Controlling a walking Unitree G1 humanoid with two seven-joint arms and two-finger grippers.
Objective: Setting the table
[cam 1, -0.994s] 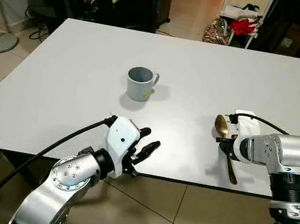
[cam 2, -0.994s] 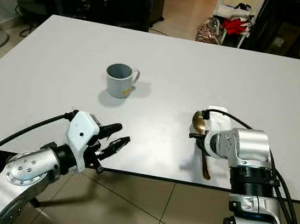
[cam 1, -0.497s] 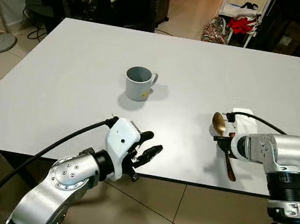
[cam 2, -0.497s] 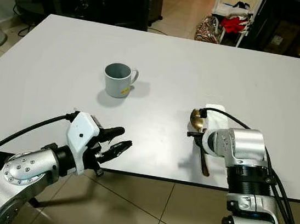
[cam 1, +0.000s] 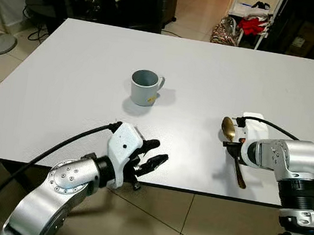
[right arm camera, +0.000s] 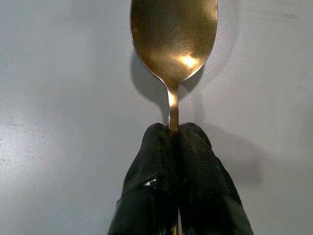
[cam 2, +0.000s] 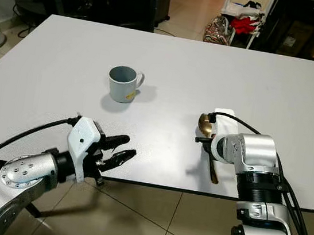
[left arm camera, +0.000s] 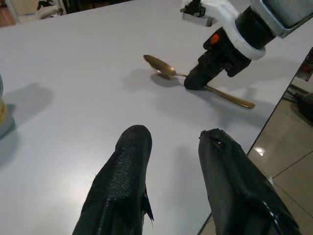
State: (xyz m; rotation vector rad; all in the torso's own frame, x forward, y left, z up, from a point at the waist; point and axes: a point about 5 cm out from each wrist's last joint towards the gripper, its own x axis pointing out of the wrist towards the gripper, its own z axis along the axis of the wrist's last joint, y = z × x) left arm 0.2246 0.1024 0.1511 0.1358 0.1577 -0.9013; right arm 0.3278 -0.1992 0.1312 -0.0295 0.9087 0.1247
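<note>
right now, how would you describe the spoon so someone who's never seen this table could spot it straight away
Start at the big white table and go to its near edge on the robot's right side. There the right gripper is shut on the neck of the spoon, whose handle points toward the table's edge. Its shiny gold colour sets it apart from the grey-blue mug standing farther in.

One white worktop (cam 1: 80, 84) is carrying one loose thing: one grey-blue mug (cam 1: 145, 87) with a single handle, and one gold-coloured spoon (cam 1: 233, 152) is held above the worktop. Two silver arms are reaching over its near edge, one left gripper (cam 1: 154, 155) and one right gripper (right arm camera: 172, 147), each showing two black fingers (left arm camera: 124, 181), four in all. The left pair is standing apart with a gap between them, while the right pair is pinching together on the spoon's handle just below its bowl.
</note>
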